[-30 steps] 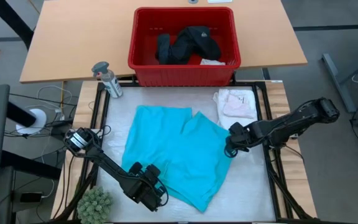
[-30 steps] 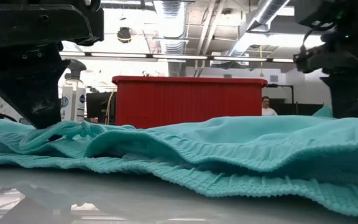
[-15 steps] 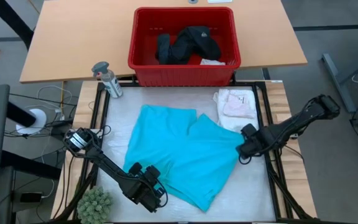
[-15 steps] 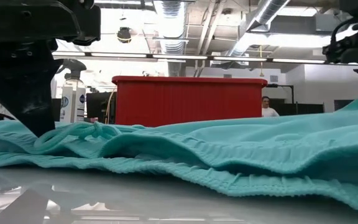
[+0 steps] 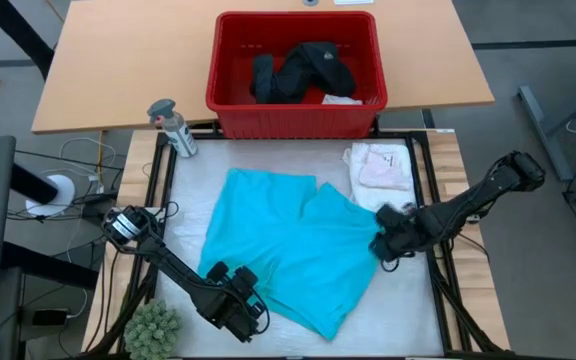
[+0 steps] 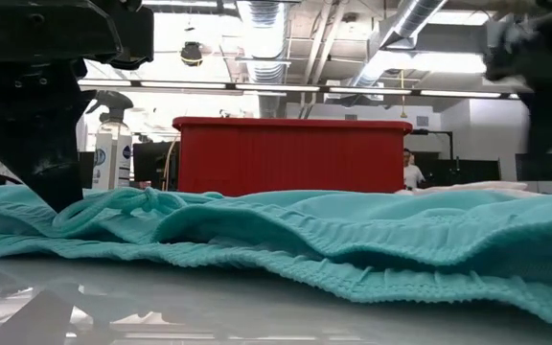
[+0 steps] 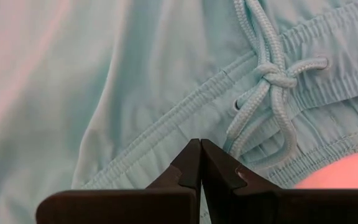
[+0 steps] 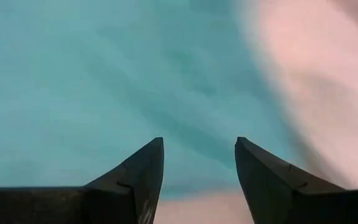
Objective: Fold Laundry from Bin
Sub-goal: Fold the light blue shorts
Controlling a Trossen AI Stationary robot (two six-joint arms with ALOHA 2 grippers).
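Observation:
Turquoise shorts [image 5: 293, 245] with an elastic waistband and a knotted drawstring [image 7: 277, 76] lie spread flat on the white table top. My left gripper [image 5: 243, 310] is shut at their near-left waistband edge. My right gripper [image 5: 380, 243] stands open just over the shorts' right edge [image 8: 104, 81], with nothing between its fingers. A small folded pale pink-white piece [image 5: 380, 168] lies at the far right of the table top. The red bin [image 5: 230, 60] stands beyond the far edge, with black clothing [image 5: 303, 68] and a bit of white cloth in it. My left gripper comes down from above, and its shut fingertips [image 7: 191, 155] rest on the shorts' waistband [image 7: 160, 134], beside the drawstring. No cloth shows between the fingers. Whether they pinch a layer I cannot tell. The waistband lies on the table under them [image 6: 60, 196].
A spray bottle [image 5: 173, 128] stands at the table's far left corner and a green spiky ball [image 5: 153, 328] at the near left. A black frame [image 5: 433, 200] borders the white top. A wooden table [image 5: 118, 60] carries the bin. A person [image 6: 412, 168] stands far behind.
My right gripper has drawn the shorts' right side toward the table's right edge, spreading them wider. It has then opened and let go, coming back a little to the left. The raised right part of the cloth has dropped flat. The waistband under my left gripper has stayed put.

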